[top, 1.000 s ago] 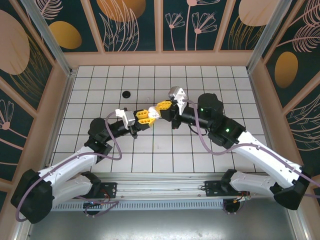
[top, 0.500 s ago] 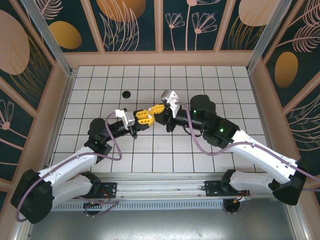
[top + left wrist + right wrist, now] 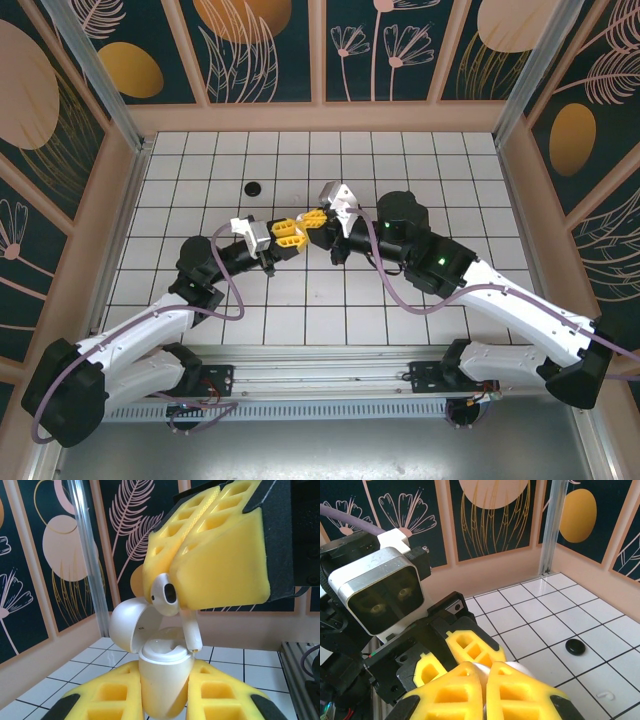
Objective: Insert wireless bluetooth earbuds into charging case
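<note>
My left gripper (image 3: 167, 692) is shut on a white charging case (image 3: 165, 680), held upright with its lid (image 3: 127, 625) swung open to the left. Directly above it, my right gripper (image 3: 200, 555) is shut on a white earbud (image 3: 165, 595). The earbud's stem (image 3: 192, 632) hangs down and its tip reaches the case's right rim. In the top view the left gripper (image 3: 294, 233) and right gripper (image 3: 318, 217) meet tip to tip above mid-table. In the right wrist view, a sliver of the white earbud (image 3: 483, 672) shows between the right gripper's (image 3: 485, 677) yellow fingers.
A round black puck (image 3: 253, 187) lies on the white tiled floor at the back left, also seen as the puck (image 3: 575, 646) in the right wrist view. The left wrist camera block (image 3: 380, 595) sits close in front of the right gripper. Decorated walls enclose the table.
The right arm has moved left, bringing the earbud over the open case. The left arm has held still.
</note>
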{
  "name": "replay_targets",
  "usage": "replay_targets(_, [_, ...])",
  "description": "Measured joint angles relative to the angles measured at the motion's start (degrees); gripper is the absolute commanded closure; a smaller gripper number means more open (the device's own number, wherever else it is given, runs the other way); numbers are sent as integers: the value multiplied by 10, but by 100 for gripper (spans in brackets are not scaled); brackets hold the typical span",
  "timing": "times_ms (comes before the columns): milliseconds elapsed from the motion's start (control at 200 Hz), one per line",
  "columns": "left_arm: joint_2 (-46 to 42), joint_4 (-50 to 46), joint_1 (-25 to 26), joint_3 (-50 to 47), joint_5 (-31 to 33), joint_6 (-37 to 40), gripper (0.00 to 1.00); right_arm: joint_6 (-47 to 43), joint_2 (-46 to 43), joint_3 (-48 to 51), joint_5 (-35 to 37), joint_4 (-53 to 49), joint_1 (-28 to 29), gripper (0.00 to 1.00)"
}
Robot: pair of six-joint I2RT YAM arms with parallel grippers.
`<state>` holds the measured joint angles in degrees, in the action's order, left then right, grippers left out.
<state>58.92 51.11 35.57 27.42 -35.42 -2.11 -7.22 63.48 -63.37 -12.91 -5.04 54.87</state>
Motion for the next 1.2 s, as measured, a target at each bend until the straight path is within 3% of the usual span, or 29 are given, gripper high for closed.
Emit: replay_targets(1201, [8, -3, 0, 0, -1, -5, 100, 0, 4, -7, 26, -18, 0, 93])
